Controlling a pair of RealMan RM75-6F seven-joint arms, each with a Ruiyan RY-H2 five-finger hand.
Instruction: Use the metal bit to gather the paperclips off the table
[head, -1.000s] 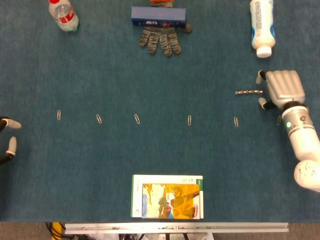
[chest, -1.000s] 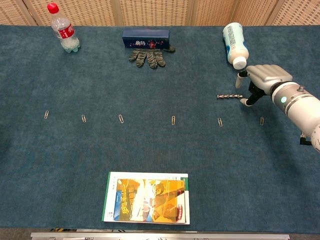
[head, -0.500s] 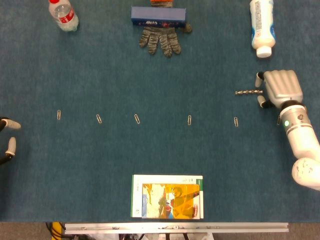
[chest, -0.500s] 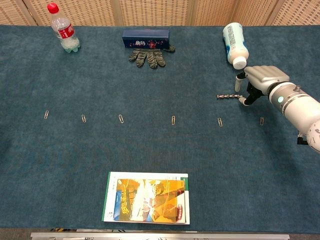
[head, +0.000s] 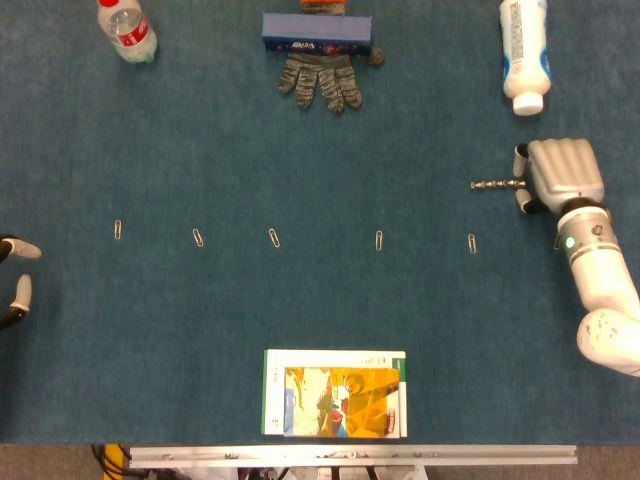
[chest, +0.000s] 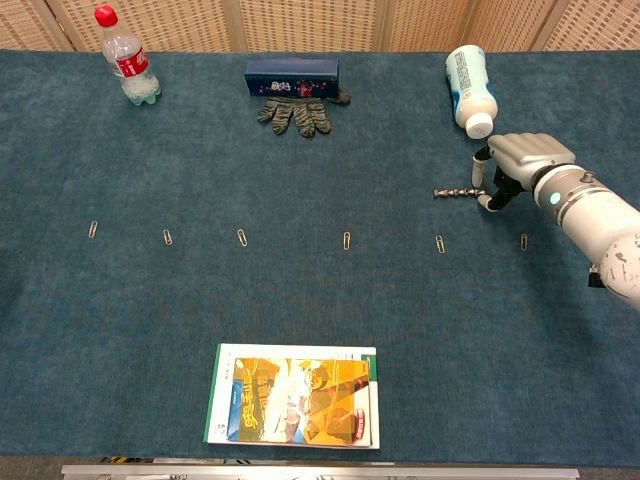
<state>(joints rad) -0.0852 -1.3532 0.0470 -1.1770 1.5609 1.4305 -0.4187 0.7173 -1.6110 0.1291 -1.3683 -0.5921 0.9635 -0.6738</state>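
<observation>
Since the earlier frame, the right hand has shifted slightly toward the metal bit; its fingertips now straddle the bit's near end, grip not confirmable. Left hand: fingers apart, at the table edge, holding nothing. Surface: blue carpeted table; woven wall panels behind. Six paperclips lie in one row. Also: two bottles, one glove, one box, one book.

Paperclips lie in a row across mid-table. Metal bit lies far-right of the row, right hand at its right end. Book lies near centre; glove lies far, before a box.
</observation>
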